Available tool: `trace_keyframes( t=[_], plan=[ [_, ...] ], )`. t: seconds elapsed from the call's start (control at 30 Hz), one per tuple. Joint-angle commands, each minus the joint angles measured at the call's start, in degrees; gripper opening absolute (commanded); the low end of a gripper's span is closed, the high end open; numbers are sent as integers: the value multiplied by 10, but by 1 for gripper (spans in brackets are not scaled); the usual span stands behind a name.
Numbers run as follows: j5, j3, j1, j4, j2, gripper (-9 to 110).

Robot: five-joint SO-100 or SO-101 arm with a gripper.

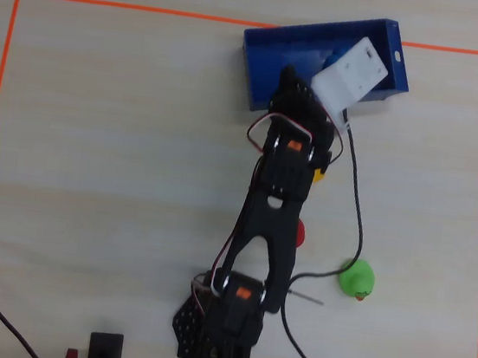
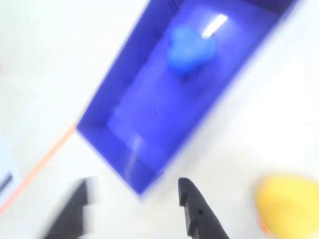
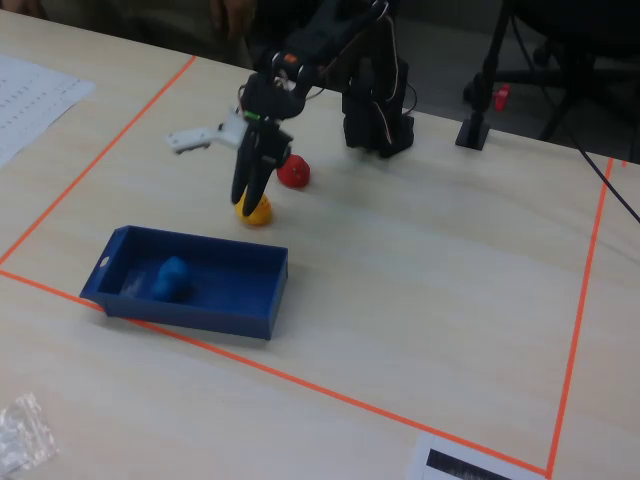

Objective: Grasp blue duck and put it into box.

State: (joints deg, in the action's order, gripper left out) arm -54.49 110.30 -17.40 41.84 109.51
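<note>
The blue duck (image 2: 189, 50) lies inside the dark blue box (image 2: 149, 124), toward one end; in the fixed view the blue duck (image 3: 172, 278) rests left of the middle of the box (image 3: 200, 312). In the overhead view the box (image 1: 272, 48) is partly covered by the arm's white wrist part, and the duck is hidden. My gripper (image 2: 134, 186) is open and empty, held above the table just outside the box's near corner. In the fixed view the gripper (image 3: 250, 195) points down beside a yellow duck, behind the box.
A yellow duck (image 3: 255, 210) sits right by the fingertips, also in the wrist view (image 2: 289, 204). A red toy (image 3: 293, 173) lies behind it. A green duck (image 1: 356, 278) sits to the right of the arm. Orange tape (image 1: 241, 22) frames the work area.
</note>
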Motion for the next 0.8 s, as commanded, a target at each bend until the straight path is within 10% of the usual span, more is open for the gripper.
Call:
trace_keyframes(
  t=[0.0,0.77],
  plan=[
    [-21,189,29,69,292,0],
    [-153,679,91,296,801,0]
  ],
)
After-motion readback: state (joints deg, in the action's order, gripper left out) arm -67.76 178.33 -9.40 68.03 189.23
